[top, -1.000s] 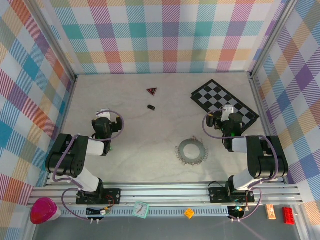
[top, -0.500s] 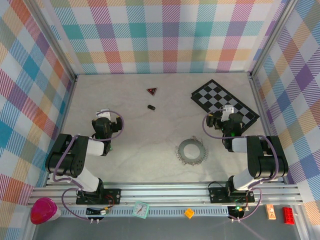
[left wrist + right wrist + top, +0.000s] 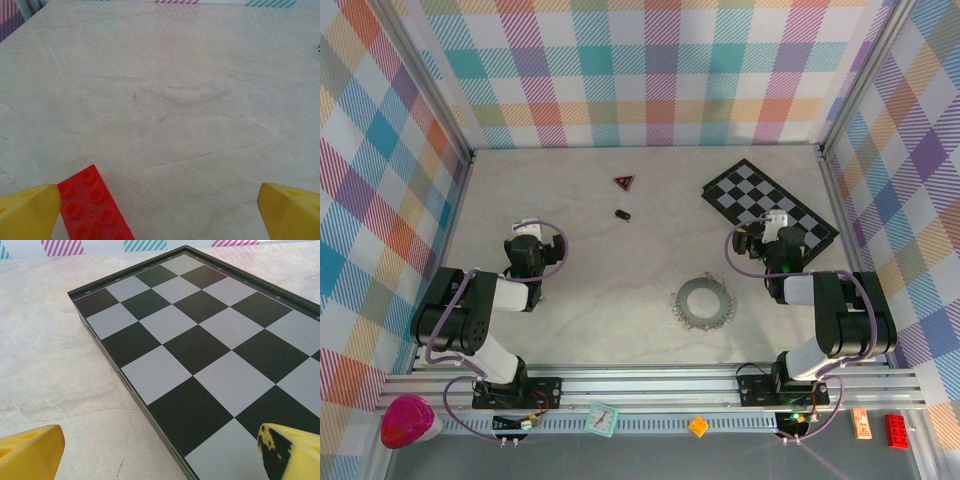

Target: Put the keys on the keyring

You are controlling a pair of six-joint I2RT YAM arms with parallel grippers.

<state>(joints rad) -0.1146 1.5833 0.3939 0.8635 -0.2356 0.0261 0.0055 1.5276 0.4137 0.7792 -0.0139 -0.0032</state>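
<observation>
Left jaws: wide apart, nothing between them. Yellow fingertips (image 3: 30, 212) sit at the lower corners of the left wrist view, low over bare worktop (image 3: 180, 100). A red studded brick (image 3: 92, 210) lies just beside the left-hand fingertip; cannot tell if they touch.

Right jaws: wide apart too, holding nothing. One fingertip (image 3: 30, 450) is over the worktop, the other (image 3: 290, 452) over the chequered board (image 3: 200, 350), whose dark raised rim runs between them.

Keyring (image 3: 720, 298): flat on the worktop between the two arms, nearer the right arm, toward the near edge from the board's left corner. It is well apart from both jaws.

Keys (image 3: 692, 320): a toothed fringe around the ring's outline; too small to tell singly.

Farther back, a black oval piece (image 3: 622, 214) and a dark red triangle (image 3: 624, 182) lie near each other.
</observation>
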